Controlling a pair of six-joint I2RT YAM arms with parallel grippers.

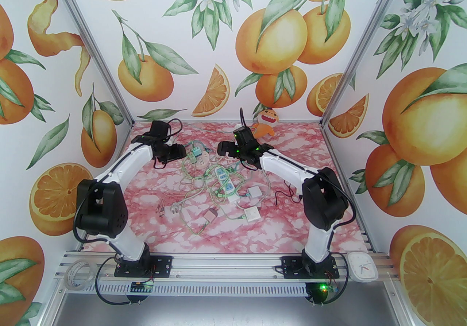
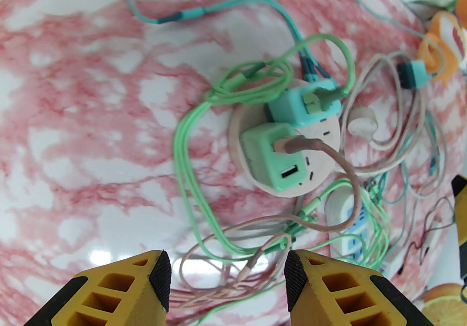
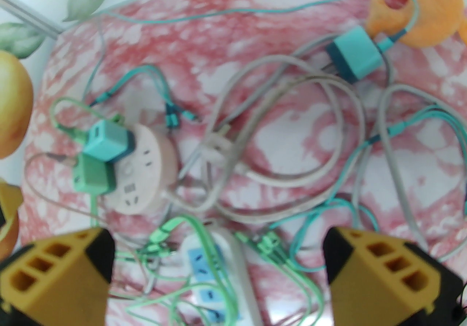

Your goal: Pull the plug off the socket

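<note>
Left gripper [image 2: 226, 280] and right gripper [image 3: 219, 270] both gape wide and empty above the round socket [image 2: 328, 131], which holds a green plug [image 2: 271, 156] and a teal plug [image 2: 303, 105], ringed by tangled cables [image 2: 186, 171] beside a white power strip [image 2: 343, 218].

Glossy marbled tabletop [image 2: 73, 105], smooth plastic green plug [image 2: 271, 156], matt round socket [image 2: 321, 136]

The bottom edge of my left wrist view cuts off my left fingers [image 2: 120, 291]. The right edge there cuts off the plush toy [image 2: 443, 43] and one right finger [image 2: 461, 222]. The green plug [image 2: 271, 156] and the blue plug [image 2: 292, 107] cover much of the round socket [image 2: 326, 129], hiding the holes beneath them. My right wrist view is blurred throughout, and the power strip [image 3: 226, 251] runs off its bottom edge. From above, both plugs are small but can be told apart.
</note>
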